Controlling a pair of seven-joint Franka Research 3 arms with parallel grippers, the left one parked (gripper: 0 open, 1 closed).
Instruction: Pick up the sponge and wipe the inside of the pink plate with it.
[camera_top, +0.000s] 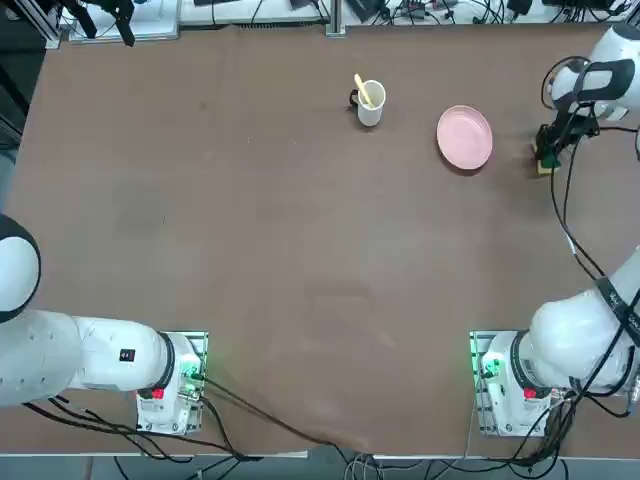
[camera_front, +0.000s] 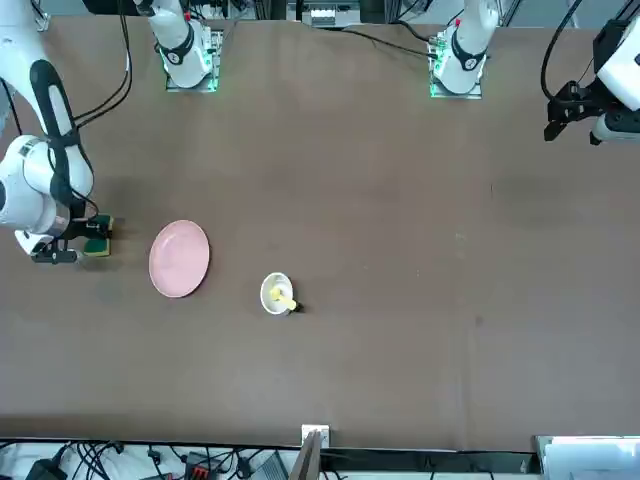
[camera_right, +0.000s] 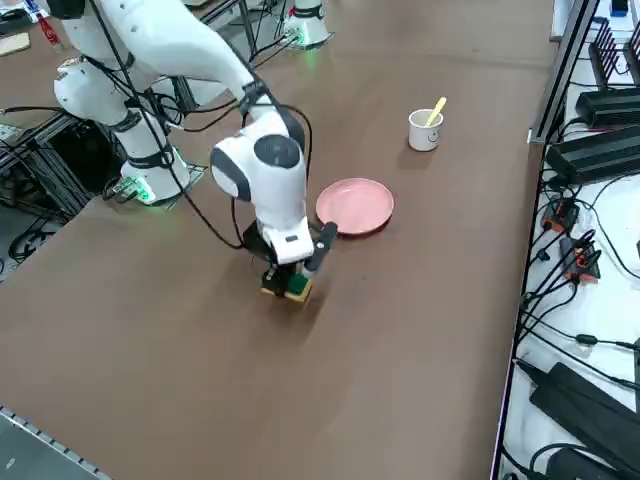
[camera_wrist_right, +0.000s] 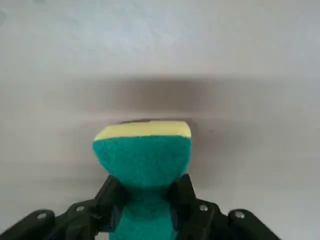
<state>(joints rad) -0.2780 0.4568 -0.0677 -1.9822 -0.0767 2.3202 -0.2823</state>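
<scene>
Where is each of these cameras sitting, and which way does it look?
Top: overhead, facing down; both arms' bases show.
Front: across the table, facing the robot; the working arm is at picture left.
Right side: raised at the robot's right, looking diagonally down; the working arm reaches in.
Right wrist: on the working arm, looking along the right gripper, its fingers pinching the sponge.
Top and front share the pink plate and the mug.

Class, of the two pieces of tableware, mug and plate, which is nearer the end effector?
The pink plate: the flat, round one, lying between the white mug and the right end effector.
</scene>
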